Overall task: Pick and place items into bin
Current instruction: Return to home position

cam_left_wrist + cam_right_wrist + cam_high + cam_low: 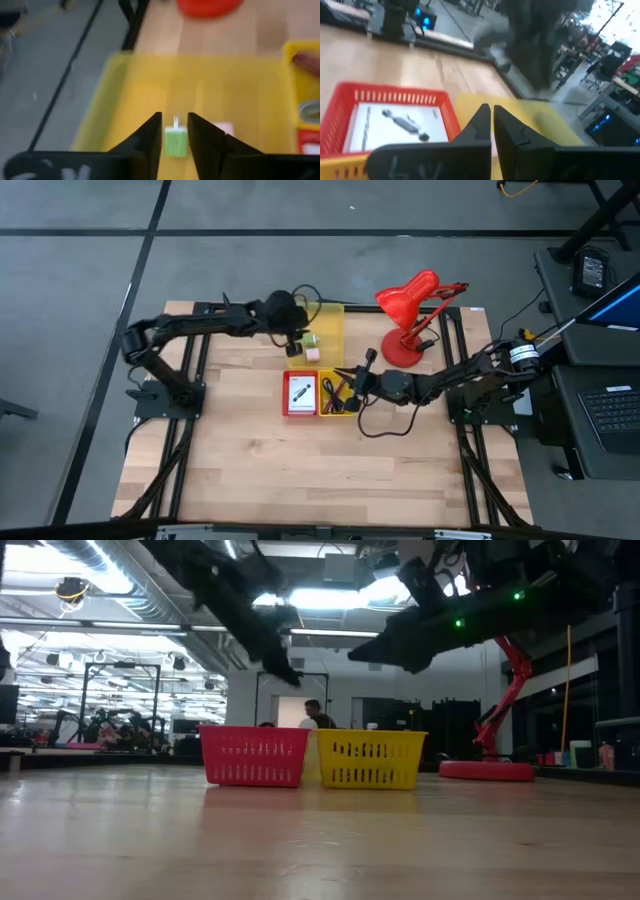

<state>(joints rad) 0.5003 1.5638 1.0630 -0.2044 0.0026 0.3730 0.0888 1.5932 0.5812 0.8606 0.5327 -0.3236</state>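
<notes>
The left gripper hangs over the transparent yellow container at the far middle of the table. Its fingers stand a narrow gap apart and grip nothing. The green block lies on the container floor, seen through that gap, with its pale prong end pointing away from the wrist. The pink cube lies just beside the block in the same container. The right gripper is above the yellow bin, at the side nearer the red desk lamp. Its fingers are all but closed and hold nothing. The yellow bin holds the black cable and the dark red pen-like tool, which lies slantwise; which way its tip points cannot be told. The red bin touches the yellow bin on the left arm's side. It holds one white printed packet, lying flat, with its long axis running from the table's near edge to its far edge.
</notes>
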